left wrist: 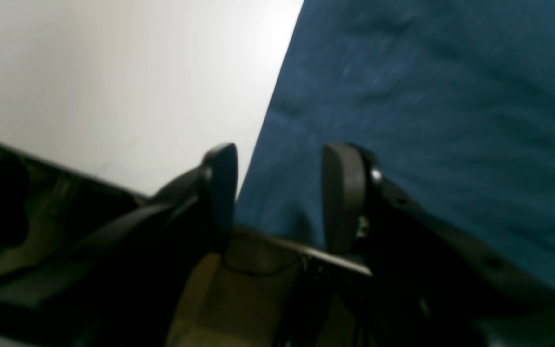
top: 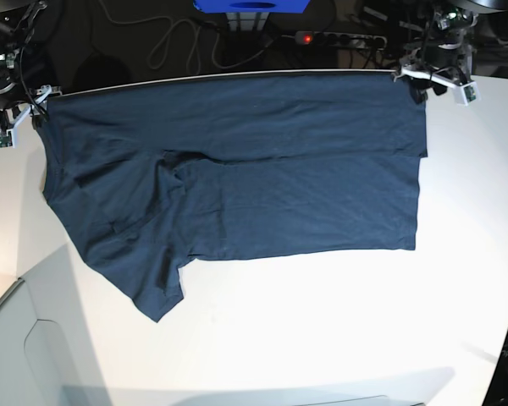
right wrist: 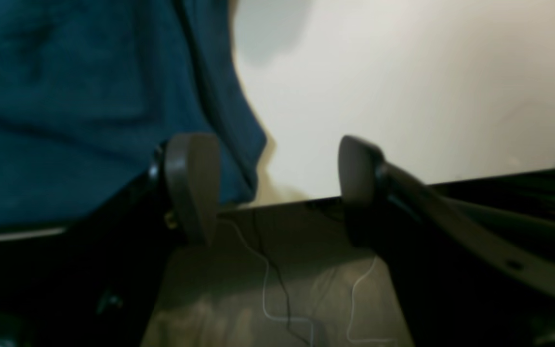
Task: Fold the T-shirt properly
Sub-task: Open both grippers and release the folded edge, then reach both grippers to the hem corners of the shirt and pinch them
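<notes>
T-shirt (top: 237, 178), dark navy, lies spread across my white table (top: 322, 321), one sleeve trailing toward the near left edge and the body reaching the far edge. At the far corners sit both pincers: my left pincer (left wrist: 277, 193) has its jaws apart over the cloth's edge, my right pincer (right wrist: 277, 188) also gapes beside the fabric; neither seems to hold anything, though both wrist views are blurred.

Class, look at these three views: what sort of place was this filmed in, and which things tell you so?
Probably a robotics lab or workshop. A T-shirt lies on a plain white table, two robot arms stand at its far corners, and cables and a power strip run along the floor behind.
</notes>
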You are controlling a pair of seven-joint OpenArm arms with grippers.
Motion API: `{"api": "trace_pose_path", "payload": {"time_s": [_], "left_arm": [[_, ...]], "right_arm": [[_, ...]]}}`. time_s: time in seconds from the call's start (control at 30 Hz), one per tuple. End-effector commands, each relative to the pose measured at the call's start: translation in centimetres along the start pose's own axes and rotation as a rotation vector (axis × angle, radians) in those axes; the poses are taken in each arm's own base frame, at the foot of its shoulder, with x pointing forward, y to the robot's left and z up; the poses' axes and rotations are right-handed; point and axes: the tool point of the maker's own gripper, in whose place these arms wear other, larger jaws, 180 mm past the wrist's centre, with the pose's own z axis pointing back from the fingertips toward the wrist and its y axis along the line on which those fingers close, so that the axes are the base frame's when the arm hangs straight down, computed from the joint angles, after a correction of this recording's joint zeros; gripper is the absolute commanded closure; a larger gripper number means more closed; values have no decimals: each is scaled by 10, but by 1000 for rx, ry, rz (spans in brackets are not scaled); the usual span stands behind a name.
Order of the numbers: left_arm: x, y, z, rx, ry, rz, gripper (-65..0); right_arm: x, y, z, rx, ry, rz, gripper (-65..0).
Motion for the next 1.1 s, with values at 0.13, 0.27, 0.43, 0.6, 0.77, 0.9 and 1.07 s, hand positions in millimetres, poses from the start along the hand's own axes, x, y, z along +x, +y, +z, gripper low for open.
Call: {"api": "trace_pose_path", "payload": {"time_s": [0.13, 0.27, 0.43, 0.6, 0.77, 0.9, 1.07], "left_arm": [[22, 0, 6, 3, -71, -16, -316], [64, -1, 2, 11, -190, 5, -317], [132, -9, -14, -7, -363, 52, -318], [181, -32, -52, -85, -419, 48, -318], [198, -41, -112, -116, -347, 87, -318], [204, -51, -157, -132, -284, 86, -318], [206, -66, -192, -139, -293, 18, -316]], "right_arm": [[28, -6, 10, -24, -84, 30, -375], [38, 0, 6, -11, -104, 33, -375], [39, 10, 3, 12, -109, 21, -375], [39, 17, 1, 27, -110, 21, -374], [39, 15, 2, 21, -110, 19, -374], [38, 14, 2, 18, -105, 18, -374], [39, 15, 2, 20, -106, 18, -374]]}}
